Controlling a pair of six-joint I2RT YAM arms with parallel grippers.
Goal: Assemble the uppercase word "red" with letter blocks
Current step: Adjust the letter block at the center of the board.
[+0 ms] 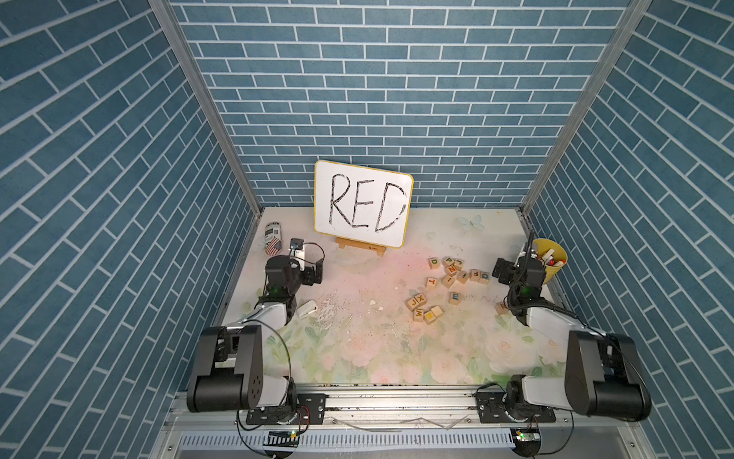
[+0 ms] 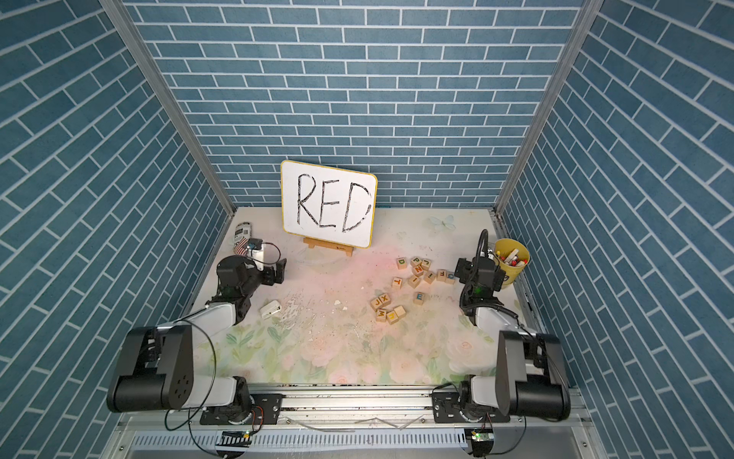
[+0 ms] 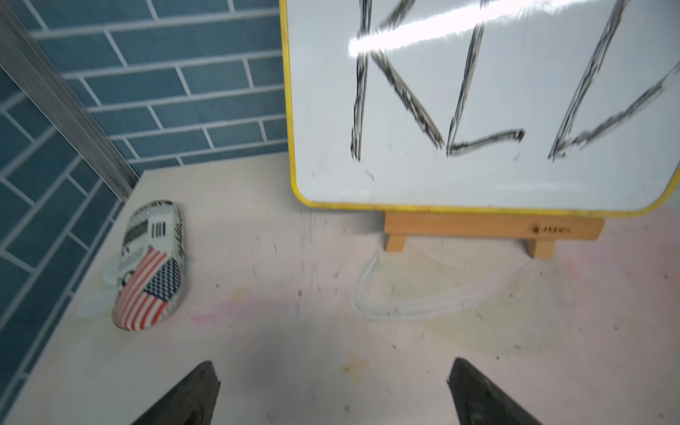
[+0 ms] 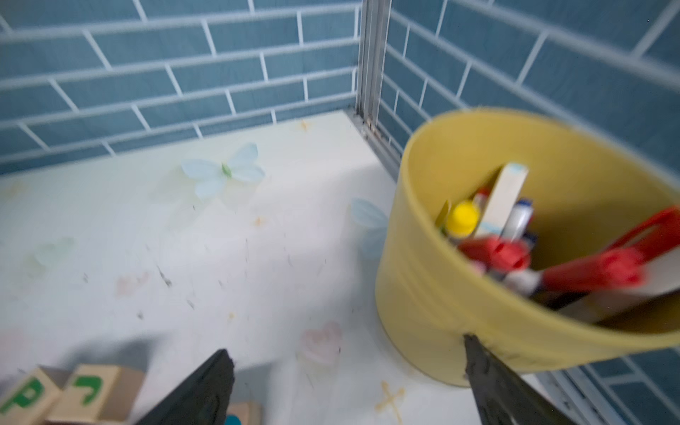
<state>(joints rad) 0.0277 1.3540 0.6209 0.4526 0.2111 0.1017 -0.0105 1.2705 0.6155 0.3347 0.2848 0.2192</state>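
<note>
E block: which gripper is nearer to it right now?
Right. The right gripper sits a short way off the E block, on the yellow cup's side; the left gripper is much farther, on the opposite side.

You are looking at a whiteboard (image 1: 363, 202) that is showing RED in black handwriting. Wooden cubes are each showing you one capital: the D block (image 1: 434, 262), the E block (image 1: 455, 297) and the T block (image 1: 431, 282). The P block (image 4: 25, 397) and the J block (image 4: 92, 390) are reading green in the right wrist view. The easel (image 3: 493, 228) stamp is blurring beyond reading.
</note>
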